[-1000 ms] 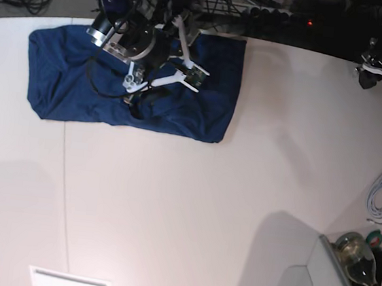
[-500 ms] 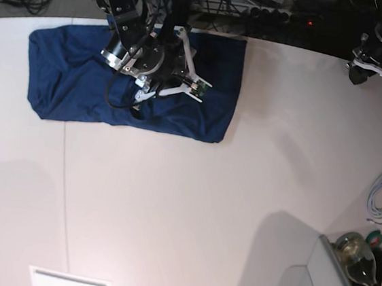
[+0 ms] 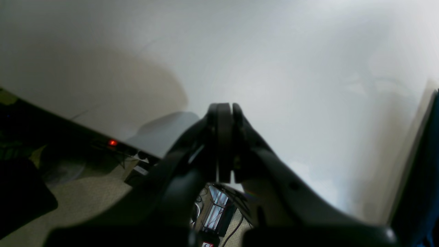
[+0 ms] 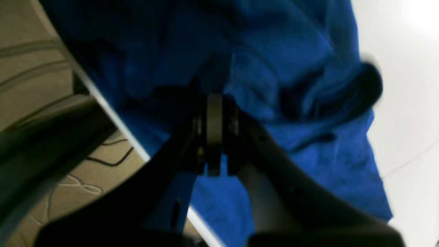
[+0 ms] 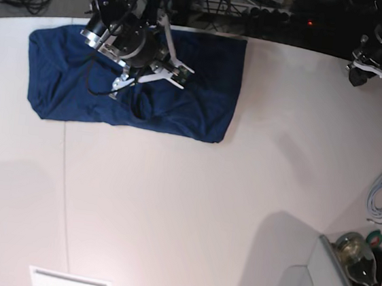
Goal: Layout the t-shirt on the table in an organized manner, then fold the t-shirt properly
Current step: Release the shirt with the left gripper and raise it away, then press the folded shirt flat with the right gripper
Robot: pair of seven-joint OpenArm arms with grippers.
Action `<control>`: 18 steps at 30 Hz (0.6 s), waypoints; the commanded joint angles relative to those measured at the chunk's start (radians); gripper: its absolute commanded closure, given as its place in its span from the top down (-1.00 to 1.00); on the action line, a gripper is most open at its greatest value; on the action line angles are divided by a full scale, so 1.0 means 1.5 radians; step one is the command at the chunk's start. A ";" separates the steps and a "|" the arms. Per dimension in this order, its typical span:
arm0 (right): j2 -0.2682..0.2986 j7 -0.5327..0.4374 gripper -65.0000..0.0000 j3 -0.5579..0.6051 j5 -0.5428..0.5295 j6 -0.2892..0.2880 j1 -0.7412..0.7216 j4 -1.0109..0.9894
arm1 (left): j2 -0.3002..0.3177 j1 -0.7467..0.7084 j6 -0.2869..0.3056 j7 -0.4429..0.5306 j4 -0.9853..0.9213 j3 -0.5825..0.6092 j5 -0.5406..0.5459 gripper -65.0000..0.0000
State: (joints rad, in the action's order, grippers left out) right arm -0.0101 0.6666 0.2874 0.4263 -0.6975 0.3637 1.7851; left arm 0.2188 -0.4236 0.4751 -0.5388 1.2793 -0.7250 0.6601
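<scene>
Currently we see bare table [image 5: 191,204] nearest. Further back the t-shirt [image 5: 202,103] lies spread near the table's far edge, right claw [image 4: 214,103] closed just above it, apparently gripping nothing. Left claw [image 3: 224,113] closed, well apart, far corner.

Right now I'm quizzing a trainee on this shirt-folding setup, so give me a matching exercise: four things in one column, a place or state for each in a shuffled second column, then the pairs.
Things:
1. t-shirt
2. right gripper
3. left gripper
4. glass bottle

Places or states:
A. shut, up past the table's far corner, away from the cloth
B. lying beyond the table's near corner
C. spread flat at the far edge
D. shut, over blue cloth

Pairs: 1-C, 2-D, 3-A, 4-B
</scene>
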 commanded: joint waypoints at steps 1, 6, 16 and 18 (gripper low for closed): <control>-0.001 -0.002 -0.99 -0.019 -0.005 0.000 0.010 0.018 | 0.012 -0.002 0.005 0.011 0.008 -0.004 0.009 -1.00; 0.000 -0.004 -0.99 -0.098 -0.005 0.000 0.024 0.016 | 0.012 -0.002 0.005 0.011 0.008 -0.004 0.009 -1.00; -0.019 0.000 -0.79 -0.146 -0.006 0.000 0.048 -0.007 | 0.013 0.007 0.005 0.011 -0.007 -0.003 0.009 -1.00; -0.023 0.014 -0.51 -0.145 -0.006 0.000 0.055 -0.005 | 0.015 0.008 0.005 0.011 -0.015 0.009 0.009 -1.00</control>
State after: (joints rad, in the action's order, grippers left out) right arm -0.0444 0.6846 0.0696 0.4191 -0.6975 0.4446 1.7603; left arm 0.2253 -0.4080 0.4740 -0.5350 1.2438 -0.7094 0.6598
